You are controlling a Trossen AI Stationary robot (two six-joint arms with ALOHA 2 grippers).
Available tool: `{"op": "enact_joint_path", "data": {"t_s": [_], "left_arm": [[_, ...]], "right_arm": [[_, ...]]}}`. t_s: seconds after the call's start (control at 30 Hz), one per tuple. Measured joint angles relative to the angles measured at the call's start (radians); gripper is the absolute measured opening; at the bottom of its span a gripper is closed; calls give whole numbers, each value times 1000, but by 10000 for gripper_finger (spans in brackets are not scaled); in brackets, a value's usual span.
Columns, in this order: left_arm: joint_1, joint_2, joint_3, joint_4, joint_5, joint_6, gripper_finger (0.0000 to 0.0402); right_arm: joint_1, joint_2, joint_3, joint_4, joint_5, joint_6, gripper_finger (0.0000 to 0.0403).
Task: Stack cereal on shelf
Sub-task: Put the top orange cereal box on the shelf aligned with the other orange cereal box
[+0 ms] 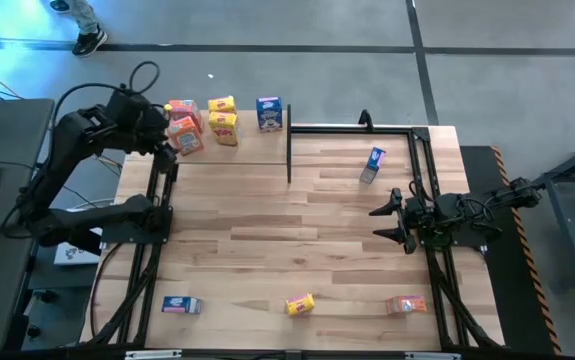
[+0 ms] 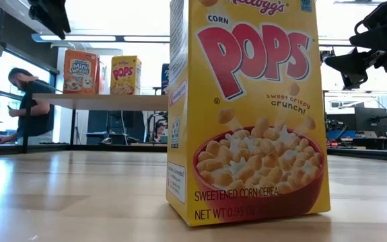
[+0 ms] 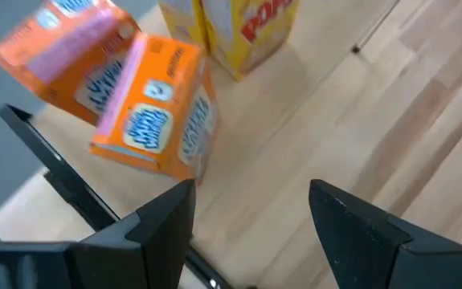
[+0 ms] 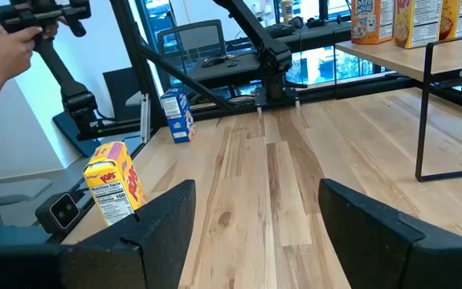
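Shelf (image 1: 237, 155) at upper left holds five boxes: two orange (image 1: 185, 135), two yellow (image 1: 224, 120), one blue (image 1: 269, 113). Four boxes lie on the table (image 1: 297, 230), whose middle is bare. Left gripper (image 1: 159, 138) spread beside the orange pair; right gripper (image 1: 387, 222) spread, at right edge.

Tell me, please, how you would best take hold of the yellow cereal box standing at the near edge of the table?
The yellow box stands upright and alone on the table. I would probably come down from above and close the fingers across its two broad faces near the top, since the narrow depth fits between them. The right gripper, open over the table, looks nearer.
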Motion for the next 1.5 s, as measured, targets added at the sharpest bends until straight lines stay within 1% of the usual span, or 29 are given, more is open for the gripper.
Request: {"op": "enact_joint_path", "data": {"t_s": [0.13,0.27,0.5,0.8,1.07,1.5], "left_arm": [[-41,28,-15,9,-4,-24,236],[-63,48,-66,49,-31,-46,236],[-64,60,-108,65,-59,-80,236],[-63,60,-167,92,-78,-80,236],[-63,60,-235,150,-91,-88,235],[-63,60,-241,164,-173,-78,235]], "right_arm": [[0,0,0,0,0,0,256],[0,0,0,0,0,0,256],[0,0,0,0,0,0,256],[0,0,0,0,0,0,256],[0,0,0,0,0,0,256],[0,0,0,0,0,0,256]]}}
